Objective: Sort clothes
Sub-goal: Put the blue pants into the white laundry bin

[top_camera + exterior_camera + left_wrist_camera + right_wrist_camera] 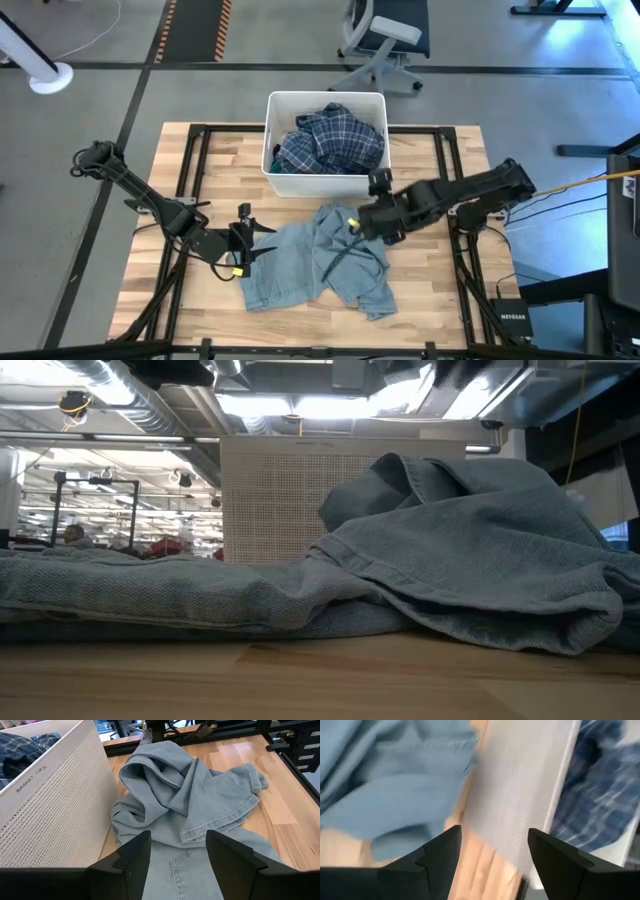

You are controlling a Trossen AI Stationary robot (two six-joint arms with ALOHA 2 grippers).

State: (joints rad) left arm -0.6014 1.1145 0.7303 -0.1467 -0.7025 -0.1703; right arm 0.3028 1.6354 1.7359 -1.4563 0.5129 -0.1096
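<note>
A light blue denim garment (310,265) lies crumpled on the wooden table, near its middle; it also fills the low view (400,570). Behind it stands the white bin (325,185), with a blue plaid shirt (330,140) heaped inside. My left gripper (262,243) is open at the denim's left edge, its fingers apart over the cloth (185,795). My right gripper (358,225) is open above the denim's far right part, close to the bin's near wall (520,785). Nothing sits between its fingers.
Black frame rails (195,170) run along the table's left and right sides. An office chair (385,40) stands on the floor beyond the far edge. Bare wood (440,310) shows to the right of the denim and at the near left.
</note>
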